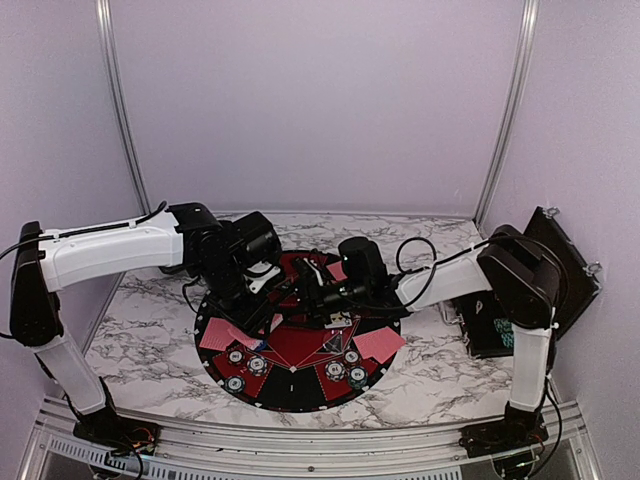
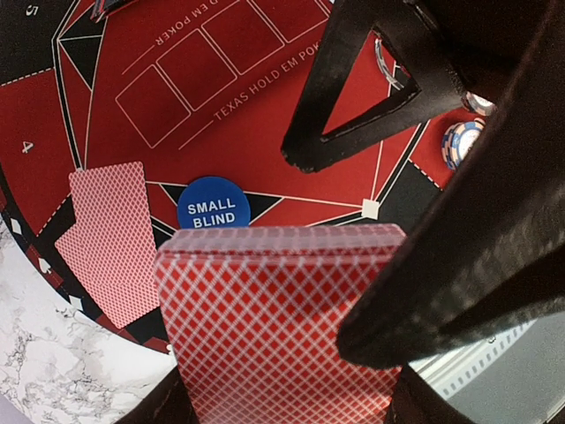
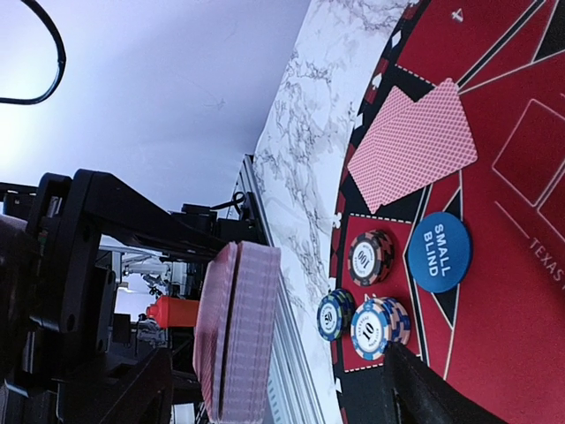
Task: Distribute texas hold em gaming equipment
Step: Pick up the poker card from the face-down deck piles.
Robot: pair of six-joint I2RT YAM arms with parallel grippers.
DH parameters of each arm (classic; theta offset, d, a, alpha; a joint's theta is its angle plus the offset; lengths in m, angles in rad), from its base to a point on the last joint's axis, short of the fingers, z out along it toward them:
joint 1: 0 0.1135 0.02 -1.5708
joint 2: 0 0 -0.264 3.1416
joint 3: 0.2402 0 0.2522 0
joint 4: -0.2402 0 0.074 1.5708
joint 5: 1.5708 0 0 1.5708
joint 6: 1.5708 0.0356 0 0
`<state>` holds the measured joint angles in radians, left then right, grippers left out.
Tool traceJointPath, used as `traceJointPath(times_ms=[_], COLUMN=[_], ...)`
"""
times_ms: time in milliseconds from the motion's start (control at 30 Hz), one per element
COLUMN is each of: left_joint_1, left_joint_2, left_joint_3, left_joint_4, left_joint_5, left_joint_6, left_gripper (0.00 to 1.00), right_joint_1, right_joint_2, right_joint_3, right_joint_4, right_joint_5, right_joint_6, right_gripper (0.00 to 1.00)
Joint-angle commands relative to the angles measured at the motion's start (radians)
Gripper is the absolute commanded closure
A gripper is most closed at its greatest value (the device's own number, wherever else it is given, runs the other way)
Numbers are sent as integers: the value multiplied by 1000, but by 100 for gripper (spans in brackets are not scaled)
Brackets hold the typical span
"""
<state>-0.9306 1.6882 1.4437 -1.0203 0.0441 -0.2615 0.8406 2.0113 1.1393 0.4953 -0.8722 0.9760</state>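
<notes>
Overhead: the left gripper (image 1: 268,287) and right gripper (image 1: 312,292) hung close together above the mat (image 1: 300,395). Left wrist: the left gripper clamped the card deck (image 2: 274,327) over the mat's edge. Right wrist: the right gripper, jaws apart, faced the deck; a clumsy pinch could drag off several cards.

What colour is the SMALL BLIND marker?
The marker is blue, lettered white; clearest in left wrist view.

One deck (image 2: 274,327), one blue marker (image 2: 214,204)
</notes>
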Motion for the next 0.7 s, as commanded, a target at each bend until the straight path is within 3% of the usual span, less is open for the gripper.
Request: traceJointPath(times_ms=[0,300,667], left_joint_1=[-6,-5,-6], left_joint_2=[5,-4,-19], left_joint_3=[31,30,20], left_joint_4=[-18,-20,-20], left_joint_5=[-1,-6,-11], left_joint_6=[11,9,4], left_gripper=[48,48,48], right_joint_1=[29,46,14], right_joint_2=[38,79,63], right_joint_3=[61,83,52], right_joint_4=[31,14,-92], right_joint_5=[-18,-14,79], right_joint_6=[14,10,-57], right_gripper=[21,25,39])
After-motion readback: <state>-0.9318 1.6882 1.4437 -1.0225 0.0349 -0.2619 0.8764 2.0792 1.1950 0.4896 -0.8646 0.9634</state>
